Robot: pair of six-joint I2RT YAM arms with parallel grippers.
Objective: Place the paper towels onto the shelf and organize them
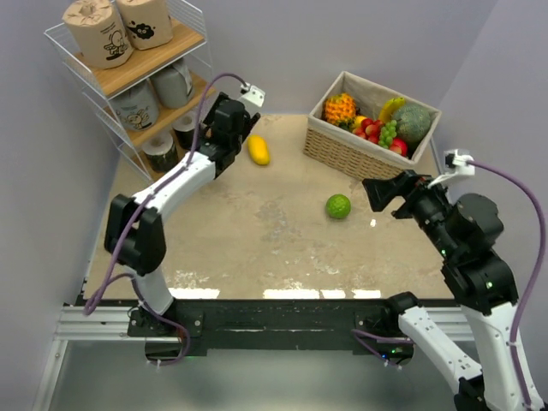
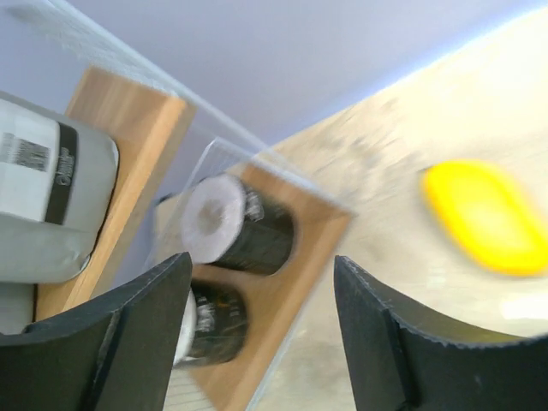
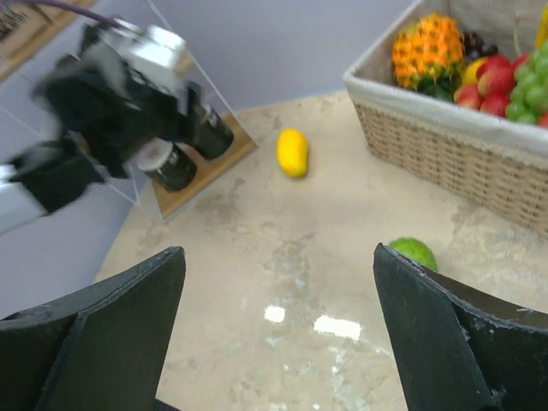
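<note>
All the rolls I could see were on the shelf, sorted by type, probably so that each tier reads as one set. Tan rolls stood on the top board, grey rolls were on the middle board, and dark rolls sat side by side on the bottom board. Left gripper was just in front of the bottom tier and aimed at the dark rolls, with its fingers moderately apart, nothing between them and no contact with either roll. To me that fits a last nudge or check rather than a carry. The left wrist view was smeared, so I couldn't judge how square the dark rolls sat on the board. Right gripper was well away from the shelf on the far side of the table, spread wide and empty. I'd guess it was parked there to give the left arm room. The mango lay near the shelf's bottom corner, just beyond the left wrist. The lime and basket were well apart from the shelf. None of these are task items and none were touched. My judgement is that placement was essentially done, with only alignment on the bottom tier possibly left. The risk there was clipping the wire frame or knocking a dark roll off the slanted board.
</note>
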